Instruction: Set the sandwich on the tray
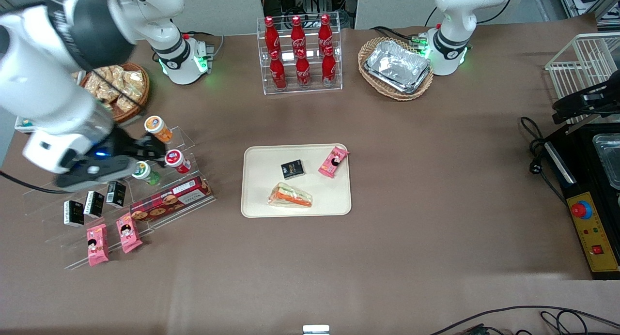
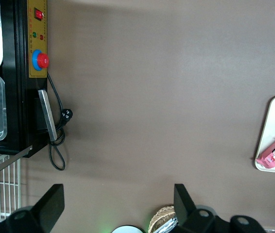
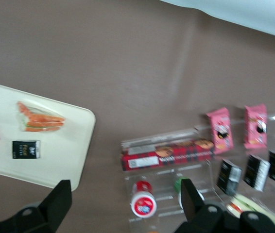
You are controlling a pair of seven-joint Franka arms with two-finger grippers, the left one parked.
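Note:
The wedge sandwich (image 1: 290,195) in clear wrap, with orange and green filling, lies on the cream tray (image 1: 256,204), near the tray's edge closest to the front camera. It also shows in the right wrist view (image 3: 39,118) on the tray (image 3: 74,160). My right gripper (image 1: 152,148) is open and empty, high above the clear snack rack toward the working arm's end of the table, well apart from the tray. In its wrist view the gripper (image 3: 124,204) hovers over a red-capped bottle (image 3: 143,201).
On the tray lie a black packet (image 1: 292,168) and a pink packet (image 1: 333,161). The clear rack (image 1: 189,141) holds small bottles, a red biscuit box (image 1: 169,199), black and pink packets. A cola rack (image 1: 300,54), foil trays basket (image 1: 396,68), snack basket (image 1: 118,90) stand farther back.

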